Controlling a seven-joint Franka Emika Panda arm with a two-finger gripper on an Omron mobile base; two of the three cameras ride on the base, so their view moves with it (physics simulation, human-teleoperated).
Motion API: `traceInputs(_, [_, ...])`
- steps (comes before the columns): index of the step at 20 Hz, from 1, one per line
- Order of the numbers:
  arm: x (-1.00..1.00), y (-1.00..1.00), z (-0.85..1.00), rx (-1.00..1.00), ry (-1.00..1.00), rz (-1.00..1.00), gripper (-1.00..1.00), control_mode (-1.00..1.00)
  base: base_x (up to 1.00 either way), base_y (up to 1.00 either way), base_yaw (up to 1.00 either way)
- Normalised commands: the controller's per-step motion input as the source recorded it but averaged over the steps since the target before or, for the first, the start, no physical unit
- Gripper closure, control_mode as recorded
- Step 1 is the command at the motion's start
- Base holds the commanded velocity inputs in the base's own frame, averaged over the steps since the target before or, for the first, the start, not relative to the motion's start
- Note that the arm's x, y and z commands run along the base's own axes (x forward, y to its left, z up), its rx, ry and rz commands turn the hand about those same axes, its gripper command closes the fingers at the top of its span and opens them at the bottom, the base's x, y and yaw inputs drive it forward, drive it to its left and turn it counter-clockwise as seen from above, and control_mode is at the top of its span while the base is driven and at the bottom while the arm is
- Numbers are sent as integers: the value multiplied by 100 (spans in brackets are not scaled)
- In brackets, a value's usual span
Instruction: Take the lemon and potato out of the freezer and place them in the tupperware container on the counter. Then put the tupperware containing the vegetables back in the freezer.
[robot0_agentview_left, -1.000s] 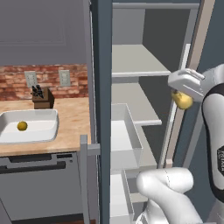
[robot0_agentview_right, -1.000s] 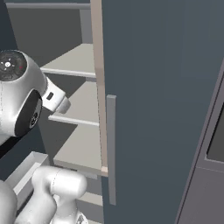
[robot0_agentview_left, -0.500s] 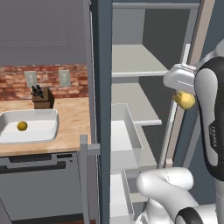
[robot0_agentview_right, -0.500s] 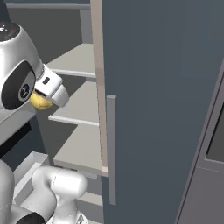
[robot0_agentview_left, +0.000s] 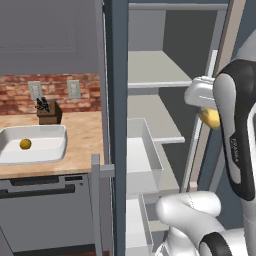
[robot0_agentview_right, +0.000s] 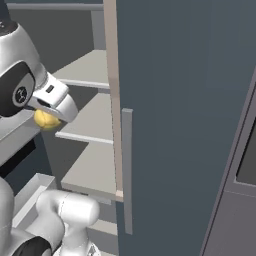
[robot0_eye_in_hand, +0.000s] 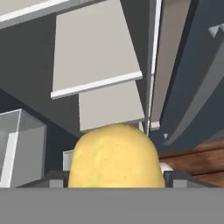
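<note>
Gripper: your gripper (robot0_eye_in_hand: 114, 177) is clamped on the potato (robot0_eye_in_hand: 114, 155), whose dull yellow-tan lump sits between the two dark finger tips in the hand view.
Potato: it hangs in the air in front of the freezer (robot0_agentview_left: 150, 75) shelves, at about the level of the middle shelf (partly hidden behind the arm in the left base view).
Lemon: the lemon (robot0_agentview_left: 25, 144) already lies inside the tupperware container (robot0_agentview_left: 55, 131).
Container: it sits on the counter (robot0_agentview_left: 85, 145), well apart from your hand and beyond the open freezer door's edge.
Key relation: from the potato, the tub lies far to your left and lower down, so the carry probably has to swing out of the freezer, around the door edge, then leftward.
Risk: the door edge stands between hand and tub.
</note>
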Motion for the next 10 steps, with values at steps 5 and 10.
traceInputs(5, [-23,0,-8,-1,0,0,100,100,-56,0,0])
traceInputs(10, [0,0,0,0,0,0,100,100,-100,0,0])
